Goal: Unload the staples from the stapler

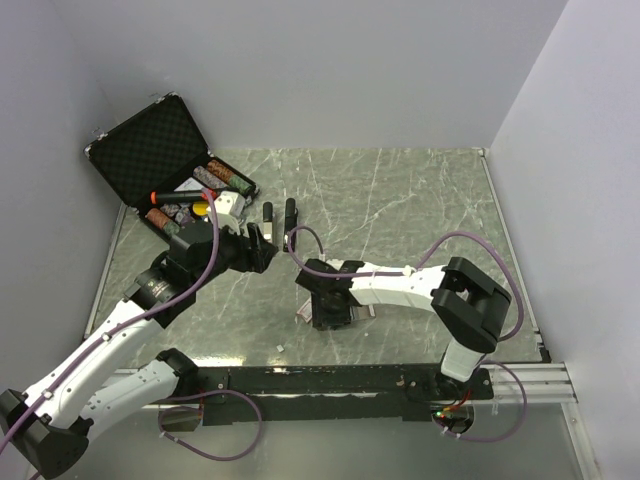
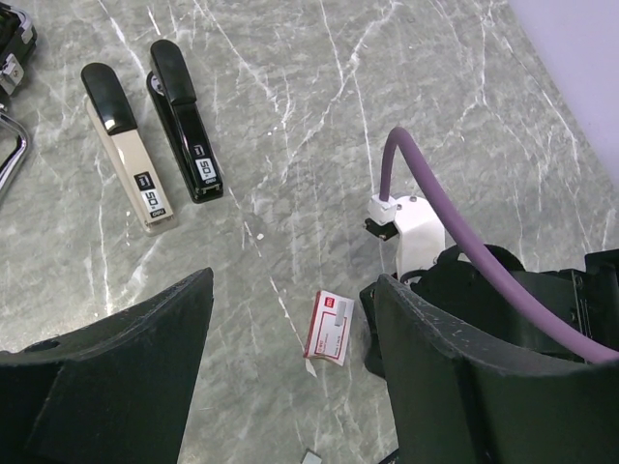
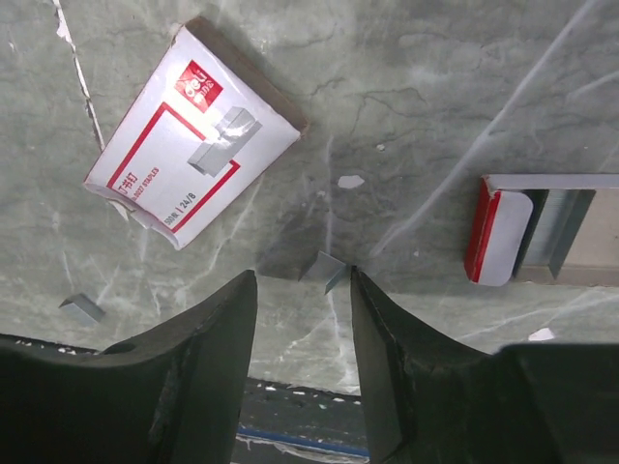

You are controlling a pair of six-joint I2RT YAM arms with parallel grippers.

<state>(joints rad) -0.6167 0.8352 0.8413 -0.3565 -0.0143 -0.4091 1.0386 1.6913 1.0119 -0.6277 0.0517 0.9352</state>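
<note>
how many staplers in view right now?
2. A cream stapler with a black top and a glossy all-black stapler lie side by side on the grey marble table. More could be hidden in the cluttered open black case.

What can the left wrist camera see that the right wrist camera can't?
Only the left wrist view shows the beige stapler and the black stapler, lying side by side. Only the right wrist view shows the open red-and-white box at its right edge. Both show the white staple box lying on the marble table.
</note>
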